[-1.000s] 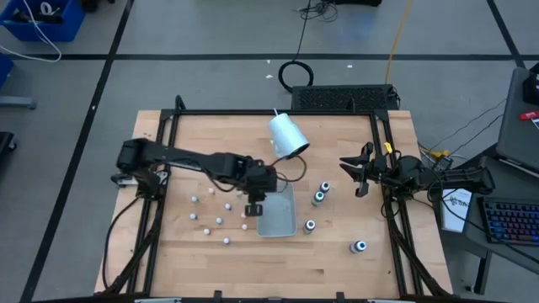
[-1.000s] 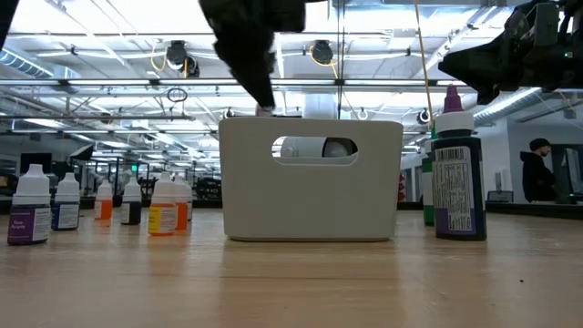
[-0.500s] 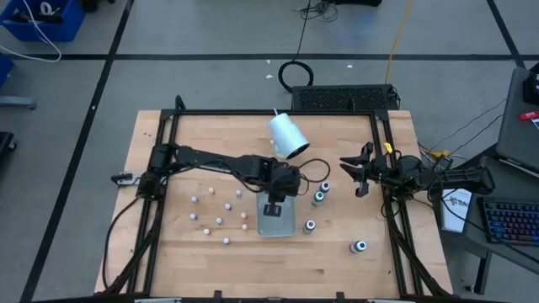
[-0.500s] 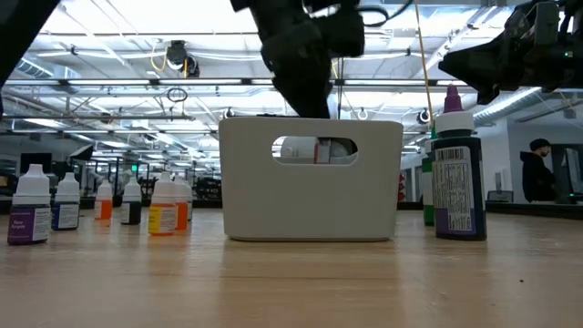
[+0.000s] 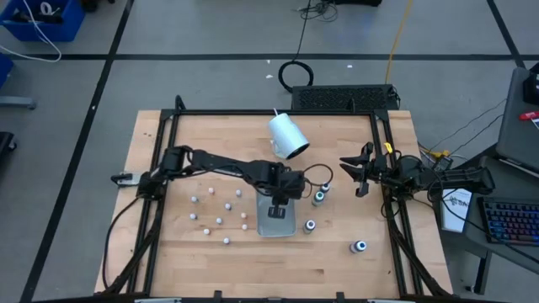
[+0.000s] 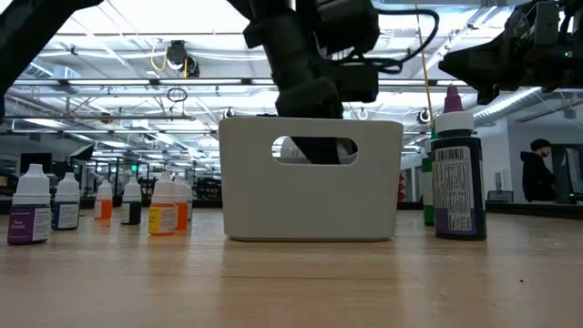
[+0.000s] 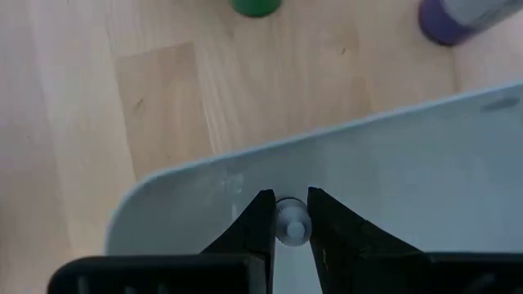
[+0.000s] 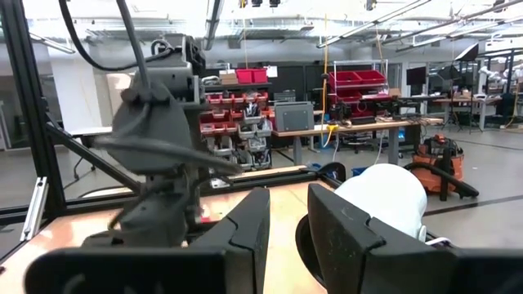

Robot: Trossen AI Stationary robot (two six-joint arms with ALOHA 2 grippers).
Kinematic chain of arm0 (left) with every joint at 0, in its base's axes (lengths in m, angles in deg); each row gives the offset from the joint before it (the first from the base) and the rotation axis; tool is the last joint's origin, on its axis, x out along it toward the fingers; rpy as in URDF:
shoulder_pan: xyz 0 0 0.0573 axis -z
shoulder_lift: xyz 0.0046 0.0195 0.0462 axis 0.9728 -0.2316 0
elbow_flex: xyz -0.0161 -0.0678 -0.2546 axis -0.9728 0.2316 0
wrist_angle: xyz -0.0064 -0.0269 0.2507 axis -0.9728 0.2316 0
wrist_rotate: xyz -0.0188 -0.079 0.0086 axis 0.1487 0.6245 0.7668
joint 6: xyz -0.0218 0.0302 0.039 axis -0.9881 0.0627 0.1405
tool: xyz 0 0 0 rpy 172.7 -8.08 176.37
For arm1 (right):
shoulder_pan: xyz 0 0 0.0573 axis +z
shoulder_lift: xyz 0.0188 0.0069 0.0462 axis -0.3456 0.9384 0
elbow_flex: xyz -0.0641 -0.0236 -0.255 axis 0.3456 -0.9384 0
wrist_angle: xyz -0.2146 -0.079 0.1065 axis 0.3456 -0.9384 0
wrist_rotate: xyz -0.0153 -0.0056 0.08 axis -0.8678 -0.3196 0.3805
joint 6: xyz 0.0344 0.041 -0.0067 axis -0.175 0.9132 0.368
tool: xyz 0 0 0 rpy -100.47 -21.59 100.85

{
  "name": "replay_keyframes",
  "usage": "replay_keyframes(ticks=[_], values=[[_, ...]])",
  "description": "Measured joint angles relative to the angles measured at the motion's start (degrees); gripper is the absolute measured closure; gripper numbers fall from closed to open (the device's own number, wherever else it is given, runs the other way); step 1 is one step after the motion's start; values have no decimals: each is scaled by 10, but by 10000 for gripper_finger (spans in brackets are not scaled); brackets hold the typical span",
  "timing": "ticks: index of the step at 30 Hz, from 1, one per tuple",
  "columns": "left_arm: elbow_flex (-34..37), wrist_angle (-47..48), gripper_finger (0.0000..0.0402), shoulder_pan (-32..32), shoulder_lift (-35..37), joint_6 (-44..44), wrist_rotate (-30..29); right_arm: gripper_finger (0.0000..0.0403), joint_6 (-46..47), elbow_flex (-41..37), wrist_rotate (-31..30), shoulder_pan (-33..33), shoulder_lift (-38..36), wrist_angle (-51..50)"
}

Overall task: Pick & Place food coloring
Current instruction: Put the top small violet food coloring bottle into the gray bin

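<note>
Left claw (image 7: 285, 219) sits over the grey tray (image 5: 276, 220), clamped on a small food coloring bottle (image 7: 290, 227); only its pale cap shows, label hidden. Right claw (image 5: 360, 175), well right of the tray, is partly open and empty. Other bottles (image 5: 218, 210) stand left of the tray.

Left gripper (image 5: 276, 209): from above my own arm covers its fingertips over the grey rectangular plastic tray (image 5: 286, 225).
Held bottle: I see only a small pale round cap (image 7: 291, 228) between the fingers; its body is hidden.
Tray inside: the pale front wall (image 6: 310, 196) blocks my low view, except through the handle slot.
Small whitish bottles (image 5: 219, 221): from above they are mere dots, colours unreadable.
Purple bottle (image 7: 458, 16): cut off at the frame edge.
</note>
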Motion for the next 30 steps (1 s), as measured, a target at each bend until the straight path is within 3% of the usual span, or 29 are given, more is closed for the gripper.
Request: replay_keyframes(ticks=[23,30], values=[[3,-46,346,0,-17,-11,0,326,6,0,0,0,0,-4],[4,-31,261,0,-16,-23,1,326,8,0,0,0,0,-4]])
